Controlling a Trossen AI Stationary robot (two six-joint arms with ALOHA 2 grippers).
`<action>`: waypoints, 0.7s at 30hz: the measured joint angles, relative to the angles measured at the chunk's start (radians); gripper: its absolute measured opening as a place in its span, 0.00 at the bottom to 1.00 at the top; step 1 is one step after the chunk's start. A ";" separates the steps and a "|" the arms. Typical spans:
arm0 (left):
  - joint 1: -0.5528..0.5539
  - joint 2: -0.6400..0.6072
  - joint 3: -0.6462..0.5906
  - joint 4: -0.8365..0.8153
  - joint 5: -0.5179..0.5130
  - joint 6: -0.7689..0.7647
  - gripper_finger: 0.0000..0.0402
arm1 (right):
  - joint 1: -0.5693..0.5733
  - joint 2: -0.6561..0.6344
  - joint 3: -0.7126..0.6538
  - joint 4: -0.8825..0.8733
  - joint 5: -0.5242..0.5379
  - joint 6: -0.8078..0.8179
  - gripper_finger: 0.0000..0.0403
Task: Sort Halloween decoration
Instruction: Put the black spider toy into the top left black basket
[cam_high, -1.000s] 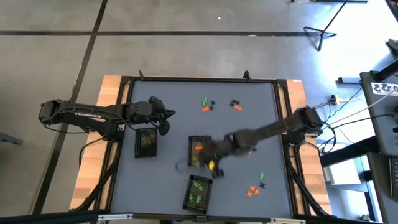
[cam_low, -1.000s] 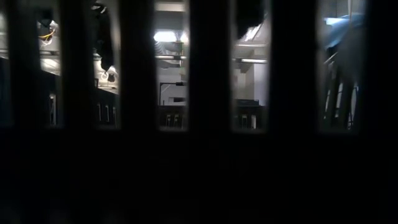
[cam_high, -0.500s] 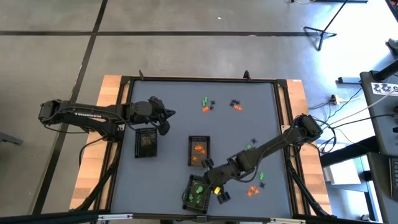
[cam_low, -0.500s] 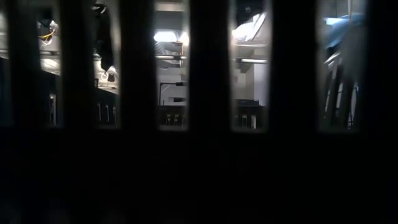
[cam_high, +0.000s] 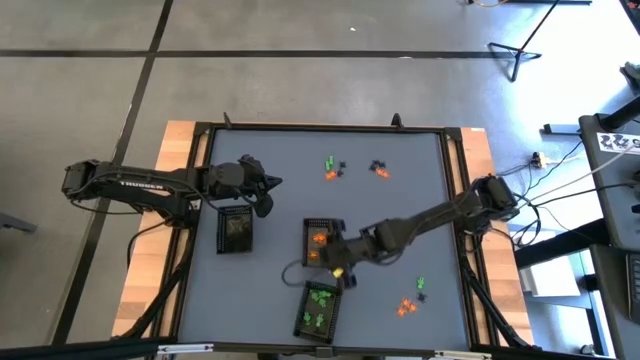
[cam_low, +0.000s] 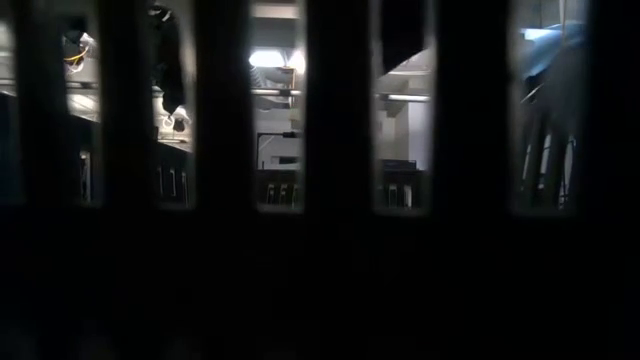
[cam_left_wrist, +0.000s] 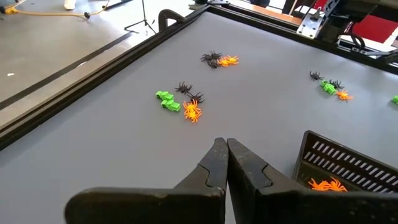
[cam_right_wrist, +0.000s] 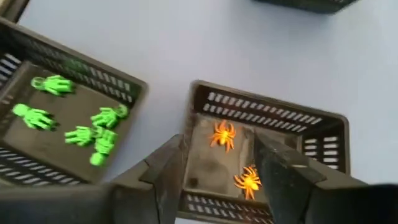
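Grey tabletop (cam_high: 270, 175) carries three small dark trays: the middle tray (cam_high: 320, 243) holds orange spiders (cam_right_wrist: 222, 134), the near tray (cam_high: 318, 309) holds green figures (cam_right_wrist: 99, 127), and the left tray (cam_high: 235, 231) sits below the left gripper (cam_high: 268, 196), which waits at the left side with fingers (cam_left_wrist: 214, 163) pressed together and empty. Right gripper (cam_high: 340, 268) hovers over the near edge of the middle tray with its fingers (cam_right_wrist: 166, 168) spread apart, holding nothing. Loose Halloween decoration lies in small clusters of orange, green and black: two at the far side (cam_high: 333, 168) (cam_high: 378, 169), one by the right arm and one near the right corner (cam_high: 410, 300).
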 joint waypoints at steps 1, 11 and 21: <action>0.000 0.000 0.000 0.001 0.000 0.000 0.00 | -0.019 -0.001 -0.009 0.006 -0.018 -0.006 0.46; 0.012 0.000 0.001 0.017 0.010 0.034 0.00 | -0.157 -0.090 -0.216 0.193 -0.079 -0.037 0.38; 0.326 0.000 0.000 -0.091 0.133 0.109 0.00 | -0.246 -0.358 -0.549 0.582 -0.103 -0.103 0.37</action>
